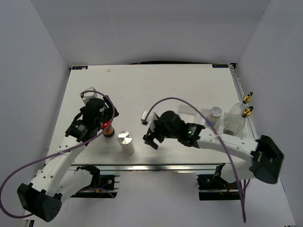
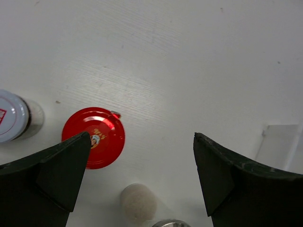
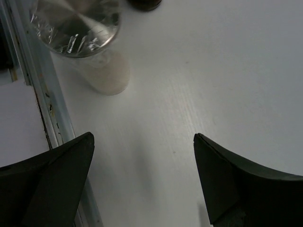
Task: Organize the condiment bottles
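Red-lidded jar (image 1: 108, 128) half hidden beneath left arm (image 1: 61, 163); silver shaker lid (image 3: 75, 23) blurred.

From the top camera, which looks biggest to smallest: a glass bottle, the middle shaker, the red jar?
1. glass bottle; the two of them look alike.
2. middle shaker.
3. red jar; it looks smallest, but it is partly hidden, so that is unsure.

A white bench (image 1: 156, 90) fills the top view, closed in by plain pale walls (image 1: 42, 47) at 9, 12 and 3 o'clock. A metal rail (image 1: 156, 168) runs along its 6 o'clock edge. Toward 4 o'clock lies a white tray (image 1: 198, 115), largely hidden, its compartments unclear.
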You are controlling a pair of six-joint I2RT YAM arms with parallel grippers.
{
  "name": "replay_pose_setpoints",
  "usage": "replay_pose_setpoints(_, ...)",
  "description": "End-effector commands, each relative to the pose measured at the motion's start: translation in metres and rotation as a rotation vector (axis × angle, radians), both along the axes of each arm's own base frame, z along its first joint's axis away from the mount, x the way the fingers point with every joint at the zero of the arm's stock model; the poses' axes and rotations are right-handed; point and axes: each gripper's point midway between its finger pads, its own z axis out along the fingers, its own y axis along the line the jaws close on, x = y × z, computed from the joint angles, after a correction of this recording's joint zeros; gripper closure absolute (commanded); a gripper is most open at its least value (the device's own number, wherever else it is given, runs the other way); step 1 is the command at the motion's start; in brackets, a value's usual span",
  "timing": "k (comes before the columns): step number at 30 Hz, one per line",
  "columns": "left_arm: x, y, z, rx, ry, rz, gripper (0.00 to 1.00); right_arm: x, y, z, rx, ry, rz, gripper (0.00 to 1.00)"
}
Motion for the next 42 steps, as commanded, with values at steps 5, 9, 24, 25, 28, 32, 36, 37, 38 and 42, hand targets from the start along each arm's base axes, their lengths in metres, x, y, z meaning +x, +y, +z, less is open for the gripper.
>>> replay_pose_setpoints(5, -0.022, 0.032, -0.004, 0.08, 0.062, 0.131, 0.02, -0.021, 0.079, -0.027, -0.027, -0.076, 0.185, 0.11)
replay_pose_setpoints(9, -0.024, 0.036, -0.006, 0.09, 0.063, 0.142, 0.02, -0.024, 0.118, -0.03, 0.013, -0.096, 0.225, 0.11)
replay_pose_setpoints(24, -0.024, 0.036, -0.005, 0.073, 0.043, 0.151, 0.02, -0.033, 0.136, 0.003, 0.188, -0.054, 0.166, 0.8)
replay_pose_setpoints(25, -0.022, 0.033, -0.004, 0.062, 0.037, 0.142, 0.02, -0.033, 0.131, 0.011, 0.214, -0.047, 0.144, 0.93)
replay_pose_setpoints(28, -0.018, 0.028, -0.004, 0.038, 0.016, 0.125, 0.02, -0.028, 0.102, 0.048, 0.317, -0.045, 0.024, 1.0)
replay_pose_setpoints(32, -0.011, 0.02, -0.001, 0.024, 0.001, 0.095, 0.02, -0.01, 0.036, 0.101, 0.391, -0.062, -0.226, 1.0)
replay_pose_setpoints(36, -0.003, 0.011, -0.005, 0.012, -0.017, 0.057, 0.02, 0.016, -0.07, 0.083, 0.248, -0.037, -0.656, 1.0)
replay_pose_setpoints(37, 0.0, 0.01, -0.004, 0.01, -0.025, 0.059, 0.02, 0.017, -0.09, 0.082, 0.258, 0.004, -0.754, 1.0)
replay_pose_setpoints(38, 0.001, 0.009, -0.006, 0.011, -0.019, 0.052, 0.02, 0.019, -0.111, 0.081, 0.245, 0.013, -0.834, 1.0)
replay_pose_setpoints(42, 0.004, 0.005, -0.01, 0.017, 0.0, 0.043, 0.02, 0.014, -0.203, 0.08, 0.244, 0.043, -1.156, 1.0)
